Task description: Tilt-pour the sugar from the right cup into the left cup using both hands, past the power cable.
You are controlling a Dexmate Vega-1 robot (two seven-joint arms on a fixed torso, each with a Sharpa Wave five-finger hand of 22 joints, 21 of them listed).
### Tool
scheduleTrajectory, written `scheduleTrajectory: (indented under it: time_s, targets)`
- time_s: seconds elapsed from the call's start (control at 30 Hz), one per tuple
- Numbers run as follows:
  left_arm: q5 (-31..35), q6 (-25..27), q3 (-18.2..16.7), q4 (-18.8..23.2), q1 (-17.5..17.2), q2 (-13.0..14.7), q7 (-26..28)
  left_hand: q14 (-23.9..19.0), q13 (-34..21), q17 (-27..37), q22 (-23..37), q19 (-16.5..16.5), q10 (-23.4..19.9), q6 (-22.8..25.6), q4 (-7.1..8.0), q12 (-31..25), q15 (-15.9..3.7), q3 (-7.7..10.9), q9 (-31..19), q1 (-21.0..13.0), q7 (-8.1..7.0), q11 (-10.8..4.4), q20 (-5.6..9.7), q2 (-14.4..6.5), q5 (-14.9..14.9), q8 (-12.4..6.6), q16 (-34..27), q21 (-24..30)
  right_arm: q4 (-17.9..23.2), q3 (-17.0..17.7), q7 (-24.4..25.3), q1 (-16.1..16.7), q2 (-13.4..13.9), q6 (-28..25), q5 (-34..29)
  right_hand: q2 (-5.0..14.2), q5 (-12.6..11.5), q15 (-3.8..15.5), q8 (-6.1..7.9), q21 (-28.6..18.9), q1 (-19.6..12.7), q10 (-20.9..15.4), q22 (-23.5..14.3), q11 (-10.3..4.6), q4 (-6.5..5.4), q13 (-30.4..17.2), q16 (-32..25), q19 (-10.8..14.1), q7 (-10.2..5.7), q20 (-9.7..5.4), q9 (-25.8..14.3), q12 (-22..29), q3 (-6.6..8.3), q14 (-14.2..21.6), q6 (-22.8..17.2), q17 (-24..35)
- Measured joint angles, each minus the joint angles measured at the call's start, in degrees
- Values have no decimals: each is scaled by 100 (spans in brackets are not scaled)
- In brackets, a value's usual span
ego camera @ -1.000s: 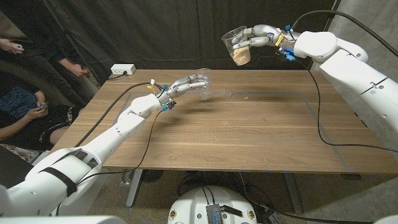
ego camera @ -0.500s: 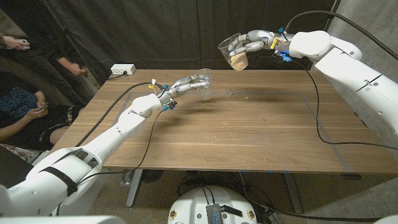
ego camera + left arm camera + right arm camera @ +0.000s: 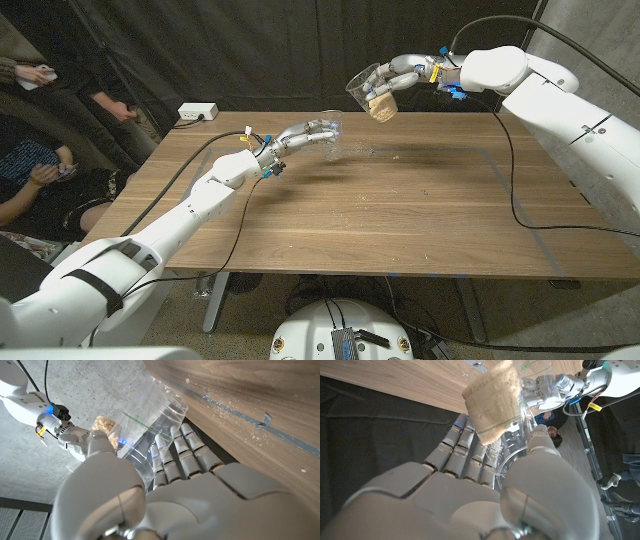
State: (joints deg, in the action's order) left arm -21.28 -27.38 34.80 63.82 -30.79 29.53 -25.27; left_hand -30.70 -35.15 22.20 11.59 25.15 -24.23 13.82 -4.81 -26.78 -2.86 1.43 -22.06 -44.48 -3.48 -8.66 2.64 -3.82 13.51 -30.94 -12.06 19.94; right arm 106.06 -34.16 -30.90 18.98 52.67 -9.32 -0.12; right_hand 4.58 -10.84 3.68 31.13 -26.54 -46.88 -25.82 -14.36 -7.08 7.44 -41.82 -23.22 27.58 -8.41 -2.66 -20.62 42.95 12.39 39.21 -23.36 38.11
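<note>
Head view shows a wooden surface [image 3: 400, 215] with a dark curtain [image 3: 260, 50] hanging behind it and a grey wall [image 3: 590, 40] at the far right. Faint tape lines run along the far part and the sides of the wood, and some pale grains [image 3: 398, 156] lie scattered near the far edge. A white power strip [image 3: 197, 113] sits on the far left corner. A black power cable [image 3: 514, 180] crosses the right side of the wood. At the left edge of the room people [image 3: 35, 150] sit, holding phones.

The right hand [image 3: 405, 72] is raised above the far edge of the surface, its fingers closed around the right cup [image 3: 372, 92], a clear cup tilted with its mouth toward the left. The sugar [image 3: 381, 106], a tan mass, sits in the lower part of this cup. The left hand [image 3: 300, 135] reaches over the far left part of the wood, and its fingers grip the left cup [image 3: 333, 135], also clear, well above the wood. The two cups are apart, the right one higher. In the left wrist view the left cup [image 3: 155, 430] has no sugar that I can see.
</note>
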Motion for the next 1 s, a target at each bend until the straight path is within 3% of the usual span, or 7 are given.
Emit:
scheduleTrajectory:
  time_s: [0.67, 1.0]
  targets:
    - [40, 40, 30, 136, -59, 59, 1, 0, -5, 27, -1, 0, 1, 0, -26, 1, 0, -25, -1, 0, 0, 1, 0, 1, 0, 3, -1, 0, 134, -157, -656, -268, 68, -53, -377, -2, 16, 0, -2, 0, -2, -73, 27, -33, 0, 5, 2, -20, 12, 21, -27, -24, 0, 61, -50, 27]
    - [40, 37, 42, 144, -62, 61, -53, 0, -4, 27, -1, 0, 1, -1, -10, 1, 0, -41, -1, 0, 0, 1, 0, 1, -40, 4, -2, 0, 27, -338, -1029, -497, -25, -26, -601, -8, 21, 0, -18, 0, -10, -81, 26, -41, 4, 4, 2, -32, 11, 9, -26, -45, 4, 61, -50, 53]
